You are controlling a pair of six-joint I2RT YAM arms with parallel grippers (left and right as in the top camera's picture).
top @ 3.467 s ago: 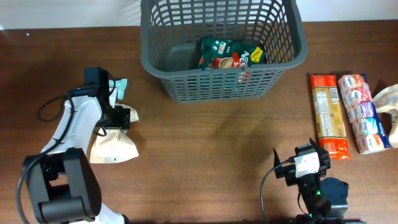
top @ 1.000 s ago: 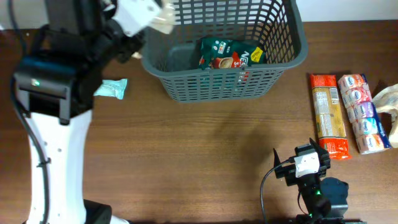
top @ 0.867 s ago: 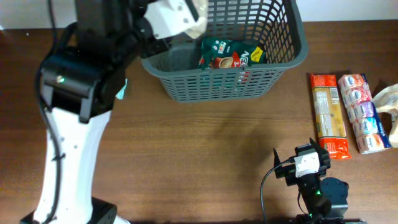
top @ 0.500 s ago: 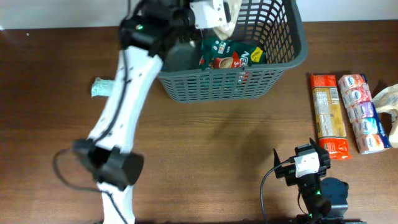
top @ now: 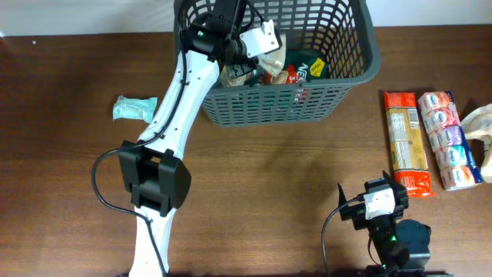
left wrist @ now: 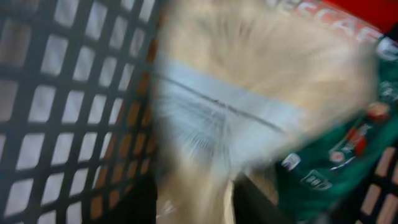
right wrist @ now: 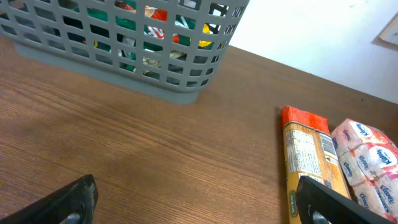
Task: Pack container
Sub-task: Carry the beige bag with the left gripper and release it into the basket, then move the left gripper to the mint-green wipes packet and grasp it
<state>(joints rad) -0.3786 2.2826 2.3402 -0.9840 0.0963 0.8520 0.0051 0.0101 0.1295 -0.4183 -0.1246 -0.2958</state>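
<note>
At far centre of worktop (top: 254, 177), container (top: 261, 104) stands upright, a dark grey lattice basket with its rim partly cut off by the top of the overhead view. Left arm reaches from the near-left side over the basket's left-front rim. Left tool (top: 257, 61) is down inside the basket and opening to let go of a tan pouch (top: 270, 63). Left wrist view is badly blurred: pouch (left wrist: 249, 81) fills most of it, running down between two dark fingers (left wrist: 140, 205) at the bottom edge. Basket wall (left wrist: 56, 93) is at left, green coffee pack (left wrist: 336, 155) at right. Overhead shows the coffee pack (top: 304, 69) lying in the basket, just right of the pouch; whether the two touch, cannot tell.

Right arm sits at near-right of worktop. Right tool (right wrist: 196, 202) has its jaws spread wide, nothing between them, pointing toward the basket (right wrist: 124, 37).

Outside the basket:
- Small teal packet (top: 134, 108), flat on worktop, left of basket, apart from it.
- Orange pasta pack (top: 406, 142), right side, lengthwise.
- Pocket tissue multipack (top: 450, 138), just beside pasta pack on its right.
- Pale bag (top: 480, 127) at right edge, partly out of frame.
</note>
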